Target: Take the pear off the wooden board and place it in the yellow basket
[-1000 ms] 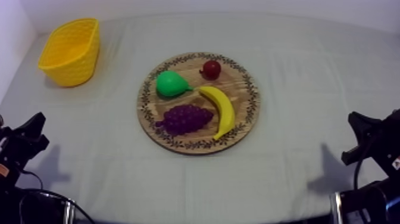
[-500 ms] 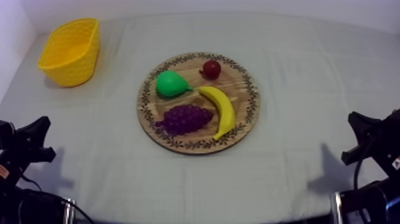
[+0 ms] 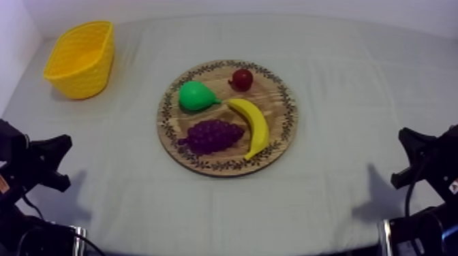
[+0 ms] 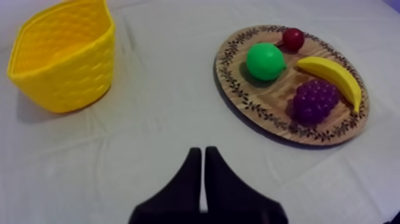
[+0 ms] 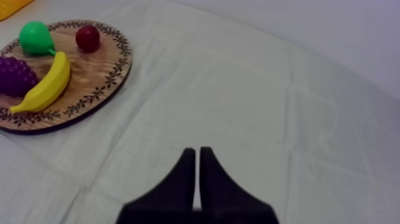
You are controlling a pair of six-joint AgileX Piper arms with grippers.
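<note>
A green pear (image 3: 195, 95) lies on the left part of the round wooden board (image 3: 279, 133), beside a banana (image 3: 252, 122), a bunch of grapes (image 3: 212, 135) and a small red fruit (image 3: 241, 79). The yellow basket (image 3: 82, 58) stands at the far left of the table. My left gripper (image 4: 199, 150) is shut on nothing and hovers over bare cloth, with the basket (image 4: 62, 59) and the pear (image 4: 265, 61) well ahead of it. My right gripper (image 5: 197, 150) is also shut on nothing, far to the right of the board (image 5: 113, 80). Both arms sit low at the table's near corners (image 3: 48, 160) (image 3: 416, 153).
Grey-white cloth covers the table. Wide bare cloth lies between the board and the basket, and to the right of the board. A white wall runs along the far edge and the left side.
My left arm has shifted to the right and a little lower in the top view. The right arm and the fruit have not moved.
</note>
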